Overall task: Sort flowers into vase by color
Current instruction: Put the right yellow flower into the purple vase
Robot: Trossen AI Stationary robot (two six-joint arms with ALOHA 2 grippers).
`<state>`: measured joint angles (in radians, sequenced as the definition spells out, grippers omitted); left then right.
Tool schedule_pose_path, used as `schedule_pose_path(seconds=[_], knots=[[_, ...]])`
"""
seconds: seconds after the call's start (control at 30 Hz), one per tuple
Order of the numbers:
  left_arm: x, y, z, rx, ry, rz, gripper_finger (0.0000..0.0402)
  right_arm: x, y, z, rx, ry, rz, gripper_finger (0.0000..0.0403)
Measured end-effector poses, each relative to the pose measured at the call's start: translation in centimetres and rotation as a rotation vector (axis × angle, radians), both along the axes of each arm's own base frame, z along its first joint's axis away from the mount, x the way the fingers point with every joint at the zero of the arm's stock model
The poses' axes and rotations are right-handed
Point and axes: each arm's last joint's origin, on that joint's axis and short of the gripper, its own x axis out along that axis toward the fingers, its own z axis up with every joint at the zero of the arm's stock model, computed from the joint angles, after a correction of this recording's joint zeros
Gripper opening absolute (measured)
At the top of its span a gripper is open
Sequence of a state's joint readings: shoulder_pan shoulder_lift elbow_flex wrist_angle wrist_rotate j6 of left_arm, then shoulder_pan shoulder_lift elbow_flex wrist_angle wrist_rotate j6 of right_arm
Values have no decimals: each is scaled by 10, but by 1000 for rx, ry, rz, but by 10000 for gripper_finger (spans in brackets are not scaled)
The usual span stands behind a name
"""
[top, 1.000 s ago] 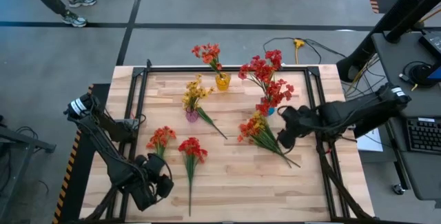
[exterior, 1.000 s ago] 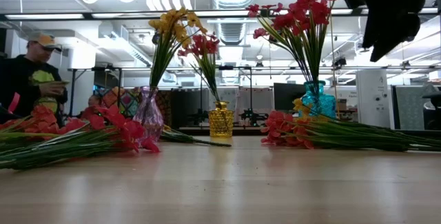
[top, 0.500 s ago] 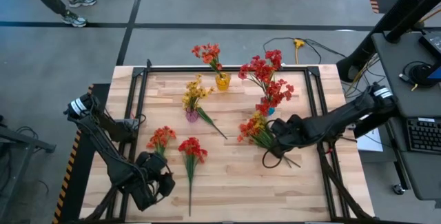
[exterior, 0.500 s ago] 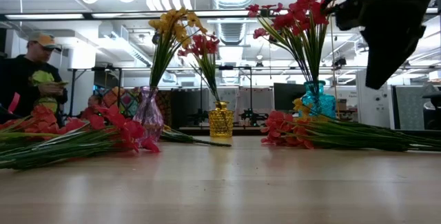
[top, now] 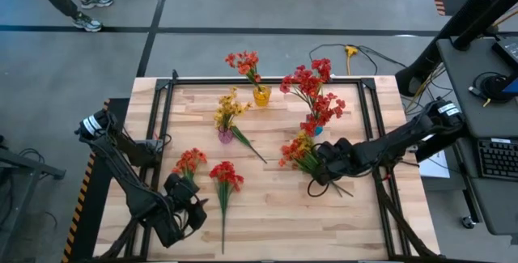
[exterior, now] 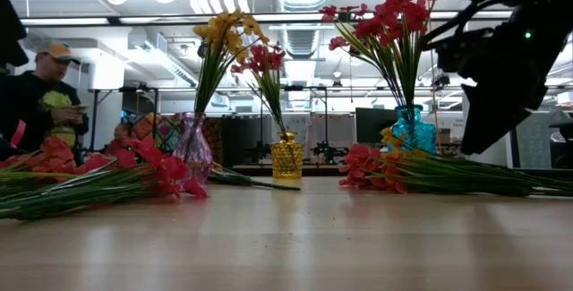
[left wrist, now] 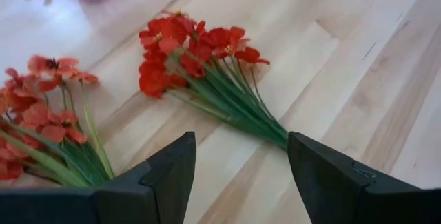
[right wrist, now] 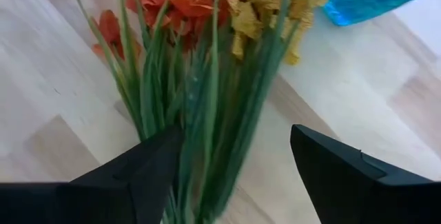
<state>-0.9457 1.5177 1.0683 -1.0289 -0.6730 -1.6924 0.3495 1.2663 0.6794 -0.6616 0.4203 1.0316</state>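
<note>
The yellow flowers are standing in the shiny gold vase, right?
No. The yellow flowers stand in the purple glass vase; the shiny gold vase holds red flowers. The low view shows it best.

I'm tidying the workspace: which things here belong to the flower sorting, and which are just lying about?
Job:
- loose flowers
- purple vase
- yellow vase
- blue vase
- right gripper, over the stems

Lying about:
- yellow-plugged cable on the floor
- keyboard on the side desk
</note>
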Motion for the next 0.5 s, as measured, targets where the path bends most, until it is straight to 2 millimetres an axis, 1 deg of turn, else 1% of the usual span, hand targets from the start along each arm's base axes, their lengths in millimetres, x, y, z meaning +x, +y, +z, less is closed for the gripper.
schedule_pose_path(seconds=[0.1, 0.27, 0.37, 0.5], knots=[[2, 1, 1, 26, -16, -6, 212, 0, -2, -9, 12, -45, -1, 263], [6, 4, 2, 79, -41, -31, 212, -3, -6, -20, -26, -88, -18, 243], [8, 4, 2, 106, -59, -53, 212, -4, -7, -24, -26, -107, -21, 222], [10, 4, 3, 146, -88, -73, 212, -5, -7, -27, -26, -118, -26, 179]])
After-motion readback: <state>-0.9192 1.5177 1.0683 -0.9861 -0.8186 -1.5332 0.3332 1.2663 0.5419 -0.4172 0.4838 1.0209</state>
